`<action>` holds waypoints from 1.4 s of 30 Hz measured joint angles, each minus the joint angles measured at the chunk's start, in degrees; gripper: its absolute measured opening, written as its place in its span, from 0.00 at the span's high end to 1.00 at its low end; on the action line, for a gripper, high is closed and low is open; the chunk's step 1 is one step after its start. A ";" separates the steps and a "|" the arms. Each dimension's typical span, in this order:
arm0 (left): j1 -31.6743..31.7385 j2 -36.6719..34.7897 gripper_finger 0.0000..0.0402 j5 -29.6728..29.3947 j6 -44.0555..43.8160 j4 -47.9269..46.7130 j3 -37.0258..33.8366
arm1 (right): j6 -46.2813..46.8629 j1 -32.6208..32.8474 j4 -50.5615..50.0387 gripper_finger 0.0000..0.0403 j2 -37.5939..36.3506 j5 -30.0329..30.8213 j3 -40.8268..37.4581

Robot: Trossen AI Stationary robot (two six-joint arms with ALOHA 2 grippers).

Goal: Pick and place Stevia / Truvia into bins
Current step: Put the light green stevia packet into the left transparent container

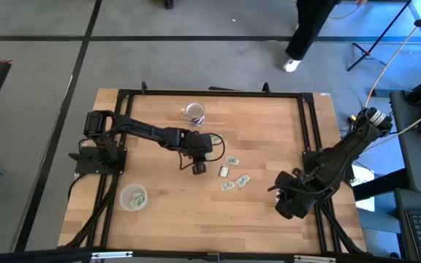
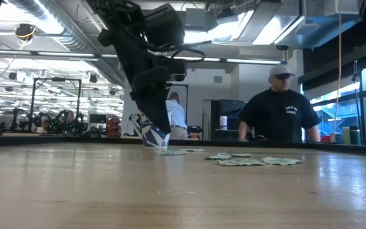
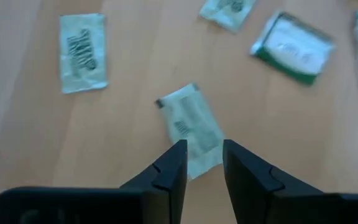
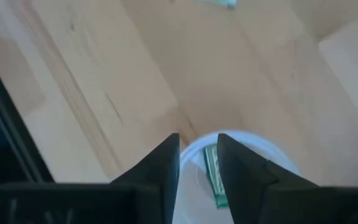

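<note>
My left gripper [image 3: 204, 163] hangs spread over a small green-and-white paper packet [image 3: 191, 127] on the wooden surface [image 3: 135, 124]; my right gripper [image 4: 197, 160] – parted – sits above a clear plastic cup [image 4: 253, 144] holding a packet.

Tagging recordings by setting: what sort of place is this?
Probably a robotics lab or open workshop: a framed wooden table on a concrete floor, a person at a bench behind, more rigs and exposed ducts.

Bright ceiling lights glare at twelve o'clock in the low view; the tabletop [image 2: 183, 191] shines, and both wrist views are softly blurred.
</note>
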 joint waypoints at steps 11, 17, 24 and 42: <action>-0.16 0.79 0.76 1.24 -2.92 -0.45 0.00 | -1.15 0.00 0.09 0.73 0.00 1.68 0.08; -0.16 3.93 0.76 0.94 -3.06 -0.38 0.00 | -1.15 0.00 0.11 0.73 0.00 1.70 0.08; 0.10 4.81 0.78 0.36 -3.07 0.02 0.00 | -1.17 0.00 0.15 0.73 0.00 1.75 0.08; -0.41 7.77 0.88 -0.26 -1.42 -2.36 0.42 | -1.39 0.00 0.14 0.73 0.00 1.75 0.08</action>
